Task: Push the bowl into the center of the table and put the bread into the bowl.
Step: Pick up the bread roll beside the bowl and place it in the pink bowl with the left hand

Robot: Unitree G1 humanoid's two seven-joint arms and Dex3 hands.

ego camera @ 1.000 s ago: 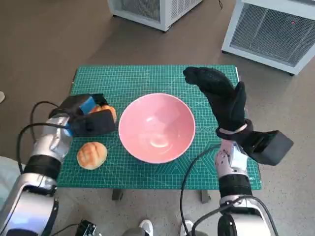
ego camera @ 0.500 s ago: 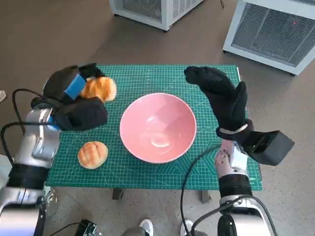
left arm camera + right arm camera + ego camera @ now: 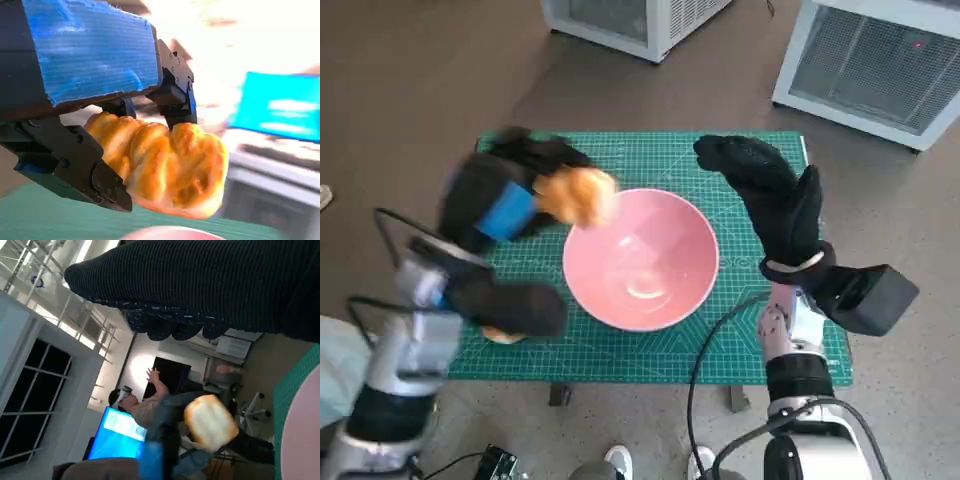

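The pink bowl stands near the middle of the green mat. My left hand grips a golden bread roll and holds it in the air over the bowl's left rim. The left wrist view shows the bread roll clamped between the black fingers, with the bowl's rim just below. A second round bread lies on the mat at the front left, mostly hidden under my left arm. My right hand is raised beside the bowl's right rim, fingers spread, holding nothing. The right wrist view shows the bread roll in the air.
Two white grilled units stand on the floor beyond the table. A black box sits on my right wrist. A person is visible in the right wrist view beside a blue screen.
My left hand has lifted the bread roll off the mat and carried it right, up to the bowl's left rim. The right hand and the bowl have not moved.
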